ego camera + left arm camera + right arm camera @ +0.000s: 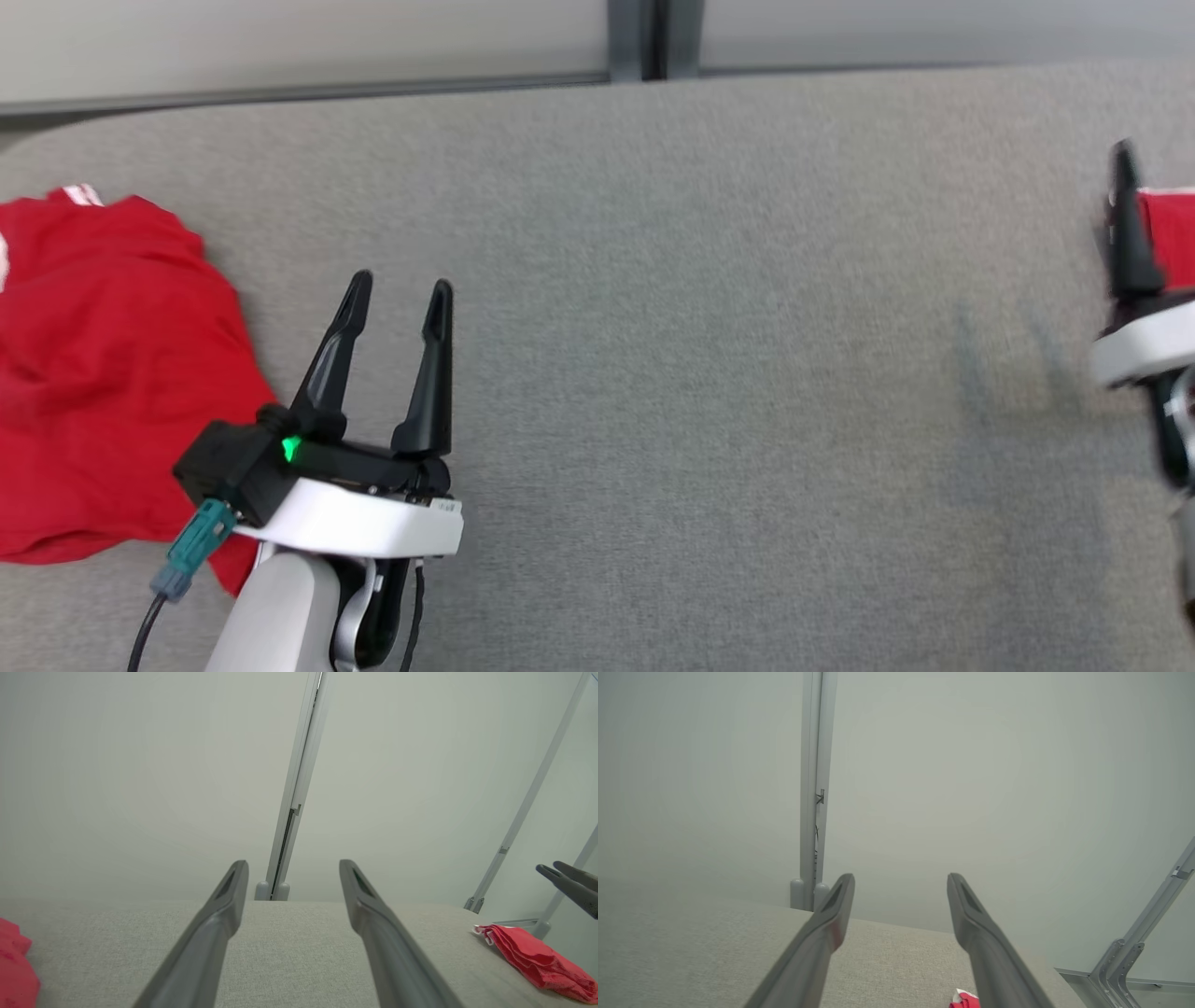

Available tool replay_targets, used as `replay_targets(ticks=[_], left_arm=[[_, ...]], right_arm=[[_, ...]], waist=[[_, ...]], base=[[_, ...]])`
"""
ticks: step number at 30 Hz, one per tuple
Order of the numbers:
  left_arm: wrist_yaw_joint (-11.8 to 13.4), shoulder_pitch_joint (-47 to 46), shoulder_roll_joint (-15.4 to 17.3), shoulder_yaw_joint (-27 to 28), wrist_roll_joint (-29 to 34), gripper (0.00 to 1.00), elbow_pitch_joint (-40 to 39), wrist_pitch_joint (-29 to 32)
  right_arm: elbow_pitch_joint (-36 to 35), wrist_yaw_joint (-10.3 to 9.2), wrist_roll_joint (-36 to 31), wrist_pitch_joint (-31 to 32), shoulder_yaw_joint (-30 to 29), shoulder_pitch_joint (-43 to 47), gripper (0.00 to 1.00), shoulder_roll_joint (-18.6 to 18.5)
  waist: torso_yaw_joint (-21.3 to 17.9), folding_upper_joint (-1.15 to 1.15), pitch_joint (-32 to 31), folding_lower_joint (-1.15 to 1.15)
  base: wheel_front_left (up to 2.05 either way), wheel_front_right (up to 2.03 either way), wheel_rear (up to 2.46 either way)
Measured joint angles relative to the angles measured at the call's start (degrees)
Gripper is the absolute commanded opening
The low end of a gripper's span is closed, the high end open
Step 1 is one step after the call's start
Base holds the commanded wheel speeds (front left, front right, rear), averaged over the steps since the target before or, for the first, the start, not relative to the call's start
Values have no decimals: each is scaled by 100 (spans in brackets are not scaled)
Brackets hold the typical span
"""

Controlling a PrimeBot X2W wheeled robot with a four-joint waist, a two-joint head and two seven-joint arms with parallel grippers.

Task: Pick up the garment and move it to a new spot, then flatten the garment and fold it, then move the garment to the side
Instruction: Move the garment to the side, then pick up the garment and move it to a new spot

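One crumpled red garment (112, 373), woven tabletop (700, 327).

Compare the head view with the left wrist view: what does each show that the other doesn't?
Head view: the left tool's white wrist, green light and teal cable plug. Left wrist view: a slanted metal strut against the wall. Both: the left tool open, the right tool, the crumpled red garment, a second red garment, the grey table.
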Motion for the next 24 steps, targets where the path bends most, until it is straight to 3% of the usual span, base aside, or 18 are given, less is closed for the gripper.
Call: replay_targets(ticks=[6, 13, 24], left_arm=[[74, 377, 0, 59, 16, 100, -26, 0], [146, 838, 1, -38, 53, 100, 120, 0], [214, 1090, 1, -65, 149, 100, 425, 0]], right_arm=[[-568, 0, 114, -54, 155, 894, 100, 743], [-1154, 0, 82, -74, -71, 1946, 100, 1484], [-1631, -2, -297, -81, -245, 2924, 100, 1827]], waist=[[253, 0, -519, 0], [439, 0, -951, 0], [494, 0, -1164, 0]], base=[[0, 0, 0], [0, 0, 0], [0, 0, 0]])
